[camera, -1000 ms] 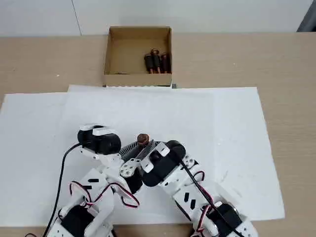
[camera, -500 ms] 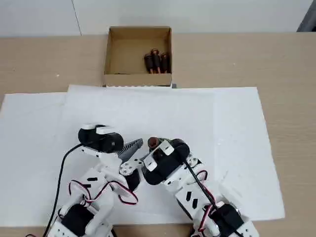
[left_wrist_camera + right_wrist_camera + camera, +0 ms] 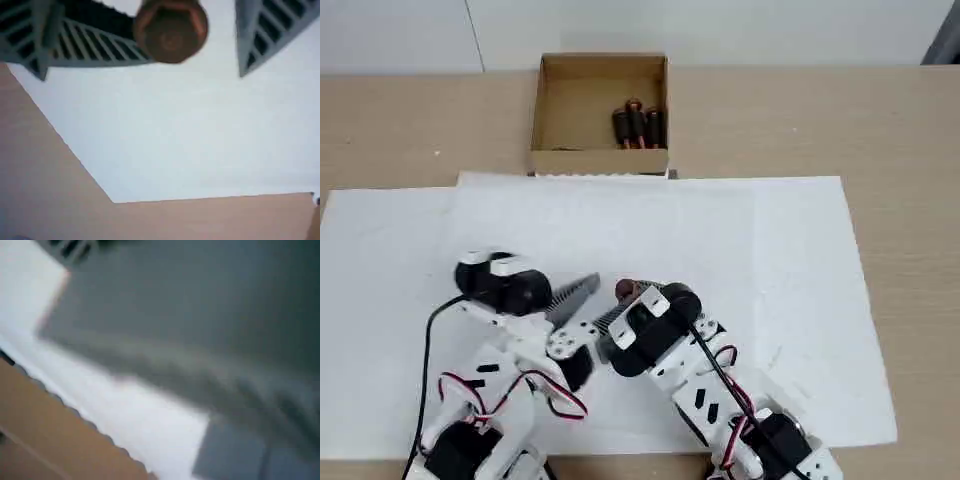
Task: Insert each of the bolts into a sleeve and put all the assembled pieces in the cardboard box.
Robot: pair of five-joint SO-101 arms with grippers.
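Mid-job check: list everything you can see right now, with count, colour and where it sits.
cardboard box: one, brown, on the far part of the table, just beyond the paper.
assembled pieces: about three, dark with copper-coloured ends, lying together inside the box.
bolt: one, copper-brown, held above the paper near the table's front.
paper sheet: one, white, spread over the near part of the table.
table: one, light wood, under everything.
left gripper: one, grey ribbed, open, beside the bolt.
right gripper: one, closed on the bolt.
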